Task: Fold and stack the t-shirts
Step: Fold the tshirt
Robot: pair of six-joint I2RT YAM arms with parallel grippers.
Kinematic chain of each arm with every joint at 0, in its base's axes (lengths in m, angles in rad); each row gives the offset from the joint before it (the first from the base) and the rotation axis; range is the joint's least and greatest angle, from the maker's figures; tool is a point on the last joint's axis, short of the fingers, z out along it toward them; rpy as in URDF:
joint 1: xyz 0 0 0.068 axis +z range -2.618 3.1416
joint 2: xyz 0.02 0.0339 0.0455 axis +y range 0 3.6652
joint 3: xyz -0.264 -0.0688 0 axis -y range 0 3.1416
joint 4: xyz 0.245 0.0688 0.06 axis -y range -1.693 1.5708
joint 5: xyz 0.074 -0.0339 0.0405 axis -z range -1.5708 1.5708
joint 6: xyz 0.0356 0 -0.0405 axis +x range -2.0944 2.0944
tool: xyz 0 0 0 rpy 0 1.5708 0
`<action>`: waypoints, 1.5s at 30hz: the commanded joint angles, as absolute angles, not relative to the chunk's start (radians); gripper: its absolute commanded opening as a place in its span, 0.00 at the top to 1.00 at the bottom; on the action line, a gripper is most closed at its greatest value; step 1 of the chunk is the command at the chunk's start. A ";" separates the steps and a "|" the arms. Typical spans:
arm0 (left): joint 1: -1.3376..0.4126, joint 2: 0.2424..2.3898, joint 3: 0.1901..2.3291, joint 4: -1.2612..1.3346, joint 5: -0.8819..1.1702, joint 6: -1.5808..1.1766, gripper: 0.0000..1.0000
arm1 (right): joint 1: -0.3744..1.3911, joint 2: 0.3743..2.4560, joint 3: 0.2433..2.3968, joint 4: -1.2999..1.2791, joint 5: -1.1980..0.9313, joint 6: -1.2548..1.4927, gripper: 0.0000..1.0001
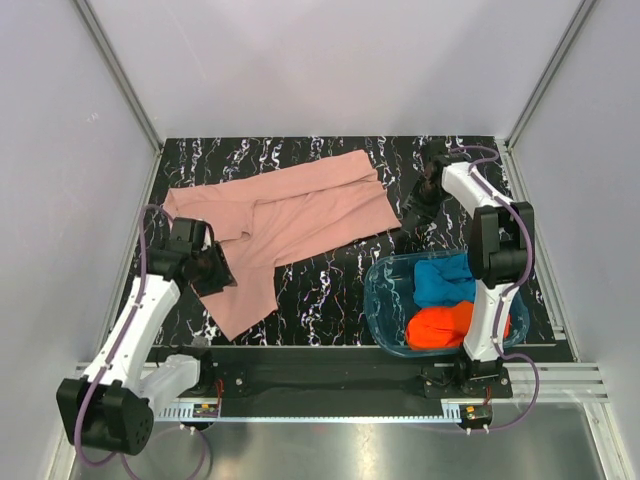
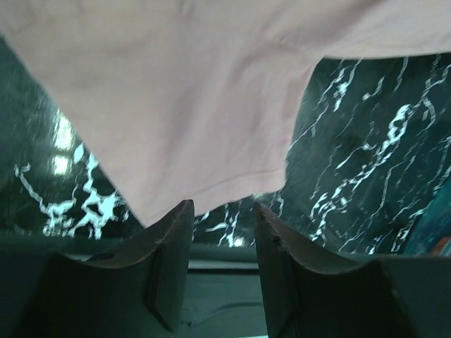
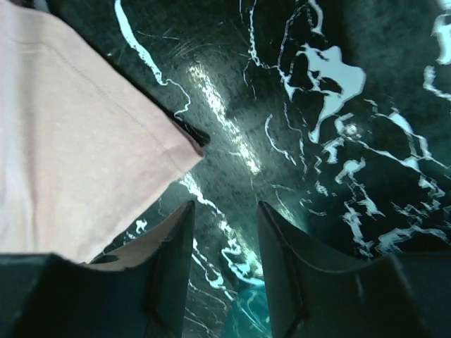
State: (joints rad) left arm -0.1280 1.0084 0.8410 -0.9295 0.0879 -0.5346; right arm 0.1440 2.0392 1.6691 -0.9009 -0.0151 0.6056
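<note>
While left gripper [image 2: 222,211] hovers low, right gripper [image 3: 225,211] reaches far forward.

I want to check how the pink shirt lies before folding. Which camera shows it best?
Top external: almost the whole pink shirt is visible there, spread out with creases. Left wrist shows only a hem and part of the cloth; right wrist shows just one corner.

A large dusty-pink t-shirt [image 1: 290,225] is spread out flat but creased between the two claws. Its hem is seen just ahead of the left claw [image 1: 213,268], and one corner lies just beside the right claw [image 1: 413,207]. A blue t-shirt [image 1: 445,280] is bunched behind the right claw, and an orange-red t-shirt [image 1: 440,327] is crumpled against it, farther back.
</note>
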 commanded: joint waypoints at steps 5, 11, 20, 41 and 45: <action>-0.207 0.902 0.818 -1.029 -0.066 -0.672 0.55 | 0.146 2.036 1.577 -0.675 -0.104 0.680 0.48; -0.215 0.868 0.819 -1.068 -0.083 -0.765 0.56 | 0.143 2.055 1.525 -0.620 -0.112 0.706 0.47; -0.213 0.804 0.769 -1.104 -0.081 -0.926 0.57 | 0.138 2.094 1.514 -0.586 -0.124 0.732 0.57; -0.204 0.828 0.565 -1.166 -0.104 -1.387 0.51 | 0.137 2.118 1.525 -0.584 -0.147 0.678 0.97; -0.204 0.836 0.519 -1.111 -0.112 -1.396 0.50 | 0.135 2.120 1.525 -0.589 -0.149 0.664 0.99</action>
